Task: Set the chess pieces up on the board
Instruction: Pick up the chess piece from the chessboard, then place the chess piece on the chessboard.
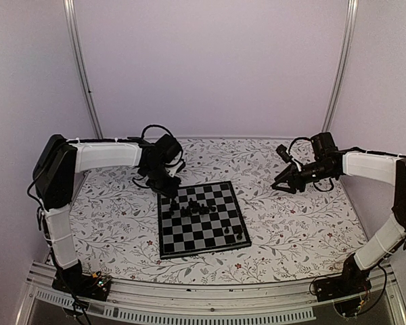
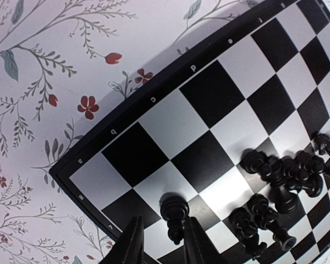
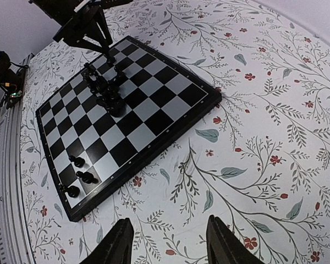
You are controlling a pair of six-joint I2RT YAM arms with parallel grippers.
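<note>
Where my left gripper [image 2: 165, 236] enters its wrist view, the frame's lower edge cuts both fingers off. They stand apart, straddling one small black chess piece [image 2: 175, 212] whose kind I cannot make out, at the 11 o'clock corner of the flat black-and-grey chequered board [image 1: 189, 238]. A heap of black pieces [image 1: 193, 206] overlaps toward 12, and three more pieces [image 3: 80, 176] stand near the 4 o'clock corner. My right gripper [image 3: 170, 242] hangs spread and empty at 2 o'clock over the white floral table cover [image 1: 291, 223]. Pale lilac walls [image 1: 210, 61] enclose the table.

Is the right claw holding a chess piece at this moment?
No, the right claw hangs open and empty above the floral table cover.
</note>
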